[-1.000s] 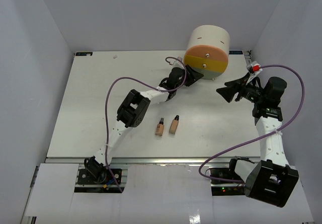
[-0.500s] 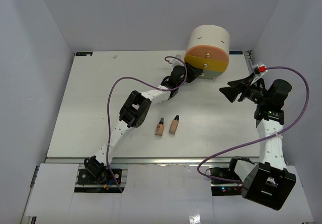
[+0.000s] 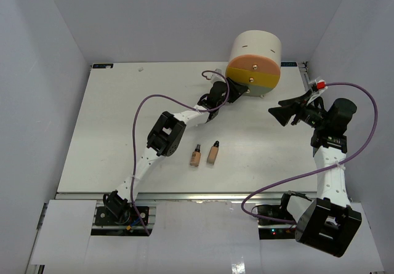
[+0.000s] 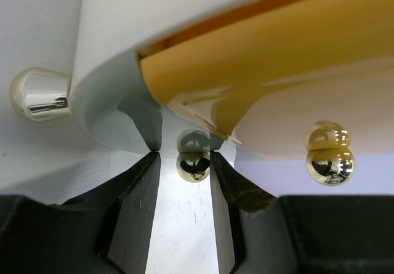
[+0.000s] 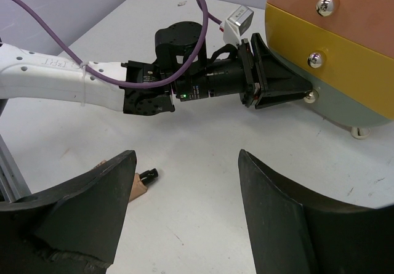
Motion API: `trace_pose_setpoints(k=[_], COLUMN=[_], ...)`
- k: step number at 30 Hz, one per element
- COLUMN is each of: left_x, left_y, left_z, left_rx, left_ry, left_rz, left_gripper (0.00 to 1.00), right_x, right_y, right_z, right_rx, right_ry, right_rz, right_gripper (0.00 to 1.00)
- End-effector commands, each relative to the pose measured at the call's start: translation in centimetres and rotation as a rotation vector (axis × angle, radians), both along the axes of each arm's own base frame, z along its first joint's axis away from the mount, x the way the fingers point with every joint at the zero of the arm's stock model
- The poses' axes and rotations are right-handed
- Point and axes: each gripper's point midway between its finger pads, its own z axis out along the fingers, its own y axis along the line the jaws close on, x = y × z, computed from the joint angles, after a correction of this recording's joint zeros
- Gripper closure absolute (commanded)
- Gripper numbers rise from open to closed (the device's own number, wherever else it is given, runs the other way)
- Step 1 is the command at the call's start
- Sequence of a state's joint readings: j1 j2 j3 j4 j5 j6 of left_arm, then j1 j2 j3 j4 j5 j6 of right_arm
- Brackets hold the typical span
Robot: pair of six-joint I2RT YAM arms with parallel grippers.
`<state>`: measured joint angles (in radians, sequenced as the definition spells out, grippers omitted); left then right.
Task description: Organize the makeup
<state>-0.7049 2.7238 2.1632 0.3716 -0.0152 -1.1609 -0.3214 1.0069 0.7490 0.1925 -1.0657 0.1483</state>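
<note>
Two beige black-capped bottles [image 3: 195,155] [image 3: 213,152] lie side by side on the white table [image 3: 123,126], near the middle front. One of them shows in the right wrist view [image 5: 140,180], partly behind my finger. My left gripper [image 3: 237,91] [image 4: 183,154] is open at the grey bottom drawer [image 5: 345,104] of the cream cylinder [image 3: 253,51]. Its fingers straddle the drawer's gold knob [image 4: 193,165]; one finger touches it, the other stands apart. My right gripper [image 3: 278,114] [image 5: 186,154] is wide open and empty, held above the table to the right of the cylinder. No other makeup shows.
The cylinder lies on its side at the back right, with its pink [image 5: 320,9] and yellow [image 5: 332,61] drawers shut. A gold foot [image 4: 36,93] props it on the table. Purple cables loop over both arms. Grey walls enclose the table.
My left gripper has pushed forward until its fingers straddle the grey drawer's knob. My right arm has shifted slightly to the right and stays open.
</note>
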Motion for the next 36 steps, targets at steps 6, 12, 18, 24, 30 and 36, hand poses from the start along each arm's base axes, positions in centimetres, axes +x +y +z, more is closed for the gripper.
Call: trace_pose_setpoints(k=[6,12,18,24,30,36], left_x=[0.0,-0.2,-0.5,-0.8,-1.6,-3.5], left_y=[-1.0,-1.3,-1.8,-1.9,-1.8,-1.8], left_z=[0.7,1.1,1.5,1.5,2.0,1.8], left_rx=[-0.046,-0.072,-0.093,-0.106,-0.111,-0.1], left_ry=[0.013,0.01,0.011,0.02,0.009,0.006], left_rz=[0.011,-0.002,-0.008,-0.017,-0.04,-0.099], left_gripper=[0.53,0.57,0.59,0.68,0.72,0.73], right_x=[0.2,0.2,0.3,0.3,0.4,0.6], right_y=[-0.2,-0.2,-0.2,-0.3,-0.3,-0.5], right_z=[0.6,0.5,0.4,0.4,0.2,-0.1], right_rx=[-0.01,-0.009,-0.009,-0.009,-0.011,-0.013], right_ry=[-0.04,-0.037,-0.035,-0.035,-0.032,-0.028], right_rz=[0.001,0.001,-0.001,-0.003,-0.006,-0.015], right_gripper=[0.26,0.26,0.27,0.27,0.26,0.26])
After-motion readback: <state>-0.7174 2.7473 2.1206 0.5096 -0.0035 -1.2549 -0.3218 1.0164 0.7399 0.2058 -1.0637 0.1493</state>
